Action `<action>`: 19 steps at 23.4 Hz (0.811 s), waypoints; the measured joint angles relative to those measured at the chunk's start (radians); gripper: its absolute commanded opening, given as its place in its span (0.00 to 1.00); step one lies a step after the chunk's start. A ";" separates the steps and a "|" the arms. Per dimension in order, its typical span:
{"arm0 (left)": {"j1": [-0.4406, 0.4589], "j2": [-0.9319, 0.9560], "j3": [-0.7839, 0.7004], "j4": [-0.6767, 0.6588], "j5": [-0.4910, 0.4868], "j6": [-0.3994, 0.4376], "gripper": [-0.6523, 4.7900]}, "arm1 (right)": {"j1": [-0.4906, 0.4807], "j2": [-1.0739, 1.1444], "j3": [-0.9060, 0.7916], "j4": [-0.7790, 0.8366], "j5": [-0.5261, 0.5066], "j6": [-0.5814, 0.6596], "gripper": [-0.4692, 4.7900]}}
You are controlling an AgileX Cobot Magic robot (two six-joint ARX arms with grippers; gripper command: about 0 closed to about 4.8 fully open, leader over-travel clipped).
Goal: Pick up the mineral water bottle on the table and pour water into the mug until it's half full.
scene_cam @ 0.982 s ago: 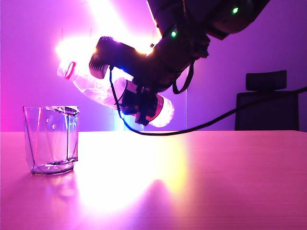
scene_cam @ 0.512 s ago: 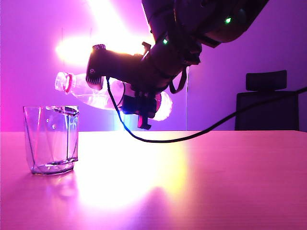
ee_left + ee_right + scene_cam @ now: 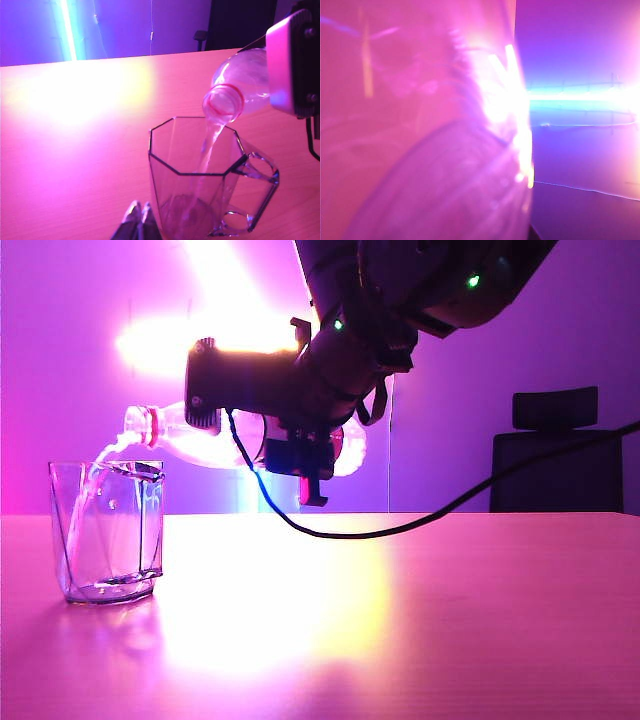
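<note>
Mineral water bottle (image 3: 210, 440) nearly level over table (image 3: 420, 610), long axis running from right gripper (image 3: 300, 455) out to mouth, mouth tipped slightly up just above far rim of mug (image 3: 107, 532). Thin stream of water (image 3: 210, 145) falling into mug, only a little pooled at base, far from half full. Right gripper clamped round bottle body. Left gripper (image 3: 139, 220) low beside mug, fingertips pressed together, holding nothing. Next call: hold tilt, mouth kept over rim.

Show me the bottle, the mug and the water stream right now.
bottle (image 3: 223, 103), left wrist view, on its open mouth.
mug (image 3: 135, 540), exterior view, on its side wall.
water (image 3: 210, 142), left wrist view, mid-stream below the mouth.
</note>
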 measured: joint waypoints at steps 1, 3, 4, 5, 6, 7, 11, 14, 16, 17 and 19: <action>0.000 0.000 0.000 0.000 0.000 0.000 0.12 | 0.000 0.000 0.000 0.000 0.003 -0.011 0.54; 0.000 0.000 0.000 0.000 0.000 0.000 0.12 | 0.000 0.000 0.000 0.002 0.006 -0.020 0.54; 0.000 0.000 0.000 0.000 0.000 0.000 0.12 | 0.000 0.000 0.000 0.007 0.010 -0.023 0.54; 0.000 0.000 0.000 0.000 0.000 0.000 0.12 | 0.001 0.000 0.000 0.019 0.023 -0.031 0.54; 0.000 0.000 0.000 0.000 0.000 0.000 0.12 | 0.001 0.000 0.000 0.027 0.028 -0.041 0.54; 0.000 0.000 0.000 0.000 0.000 0.000 0.12 | 0.001 0.000 0.000 0.036 0.032 -0.059 0.54; 0.000 0.000 0.000 0.000 0.000 0.000 0.12 | 0.001 0.000 0.000 0.037 0.050 -0.078 0.54; 0.000 0.000 0.000 0.000 0.000 0.000 0.12 | 0.001 0.000 0.000 0.037 0.056 -0.079 0.54; 0.000 0.000 0.000 0.000 0.000 0.000 0.12 | 0.001 0.000 0.000 0.037 0.060 -0.080 0.54; 0.000 0.000 0.000 0.000 0.000 0.000 0.12 | 0.001 0.000 0.000 0.037 0.064 -0.083 0.54; 0.000 0.000 0.000 0.000 0.000 0.000 0.12 | 0.002 0.000 0.000 0.039 0.074 -0.099 0.54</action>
